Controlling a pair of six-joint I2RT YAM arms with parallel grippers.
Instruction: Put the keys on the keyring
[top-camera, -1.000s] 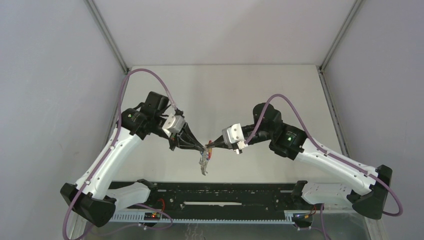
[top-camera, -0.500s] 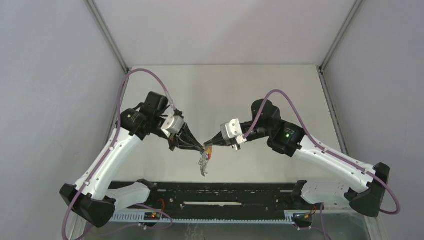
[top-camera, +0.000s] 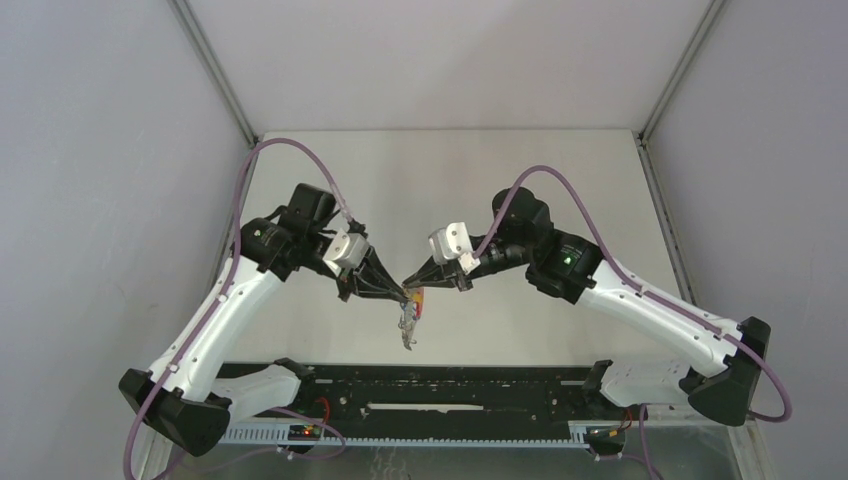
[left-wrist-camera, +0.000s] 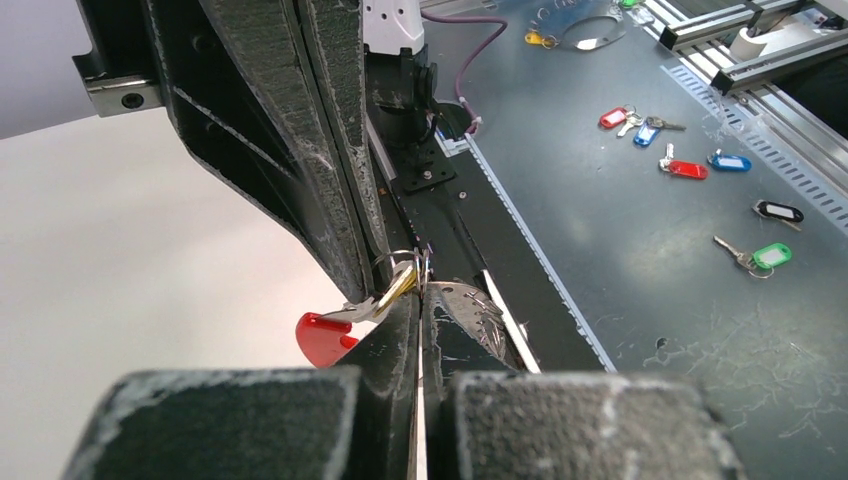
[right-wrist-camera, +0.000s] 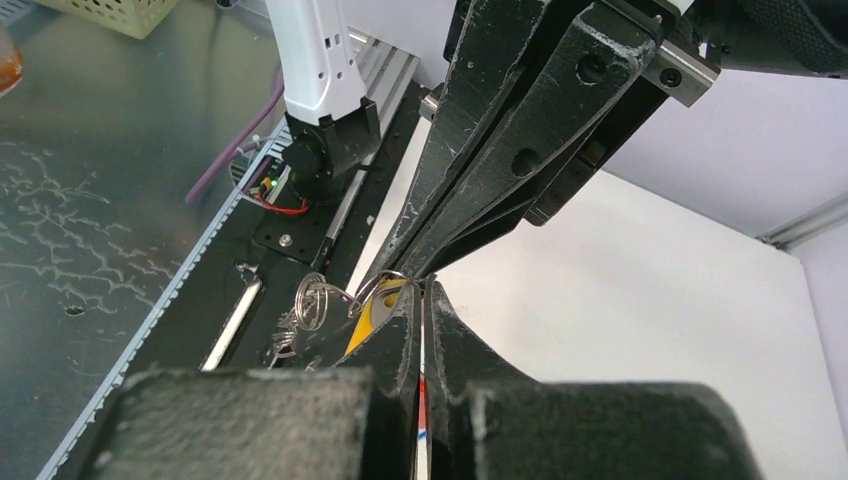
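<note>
White tabletop (top-camera: 450, 180), centre frame | my left claw (top-camera: 403, 293) pinches the keyring (top-camera: 408, 327) | my right claw (top-camera: 409, 280) pinches the yellow-orange key (top-camera: 419, 296)

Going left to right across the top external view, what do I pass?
Left arm's base → left arm's white wrist block → keyring, hanging mid-scene → right arm's white wrist block → green light on the right arm → right arm's base.
</note>
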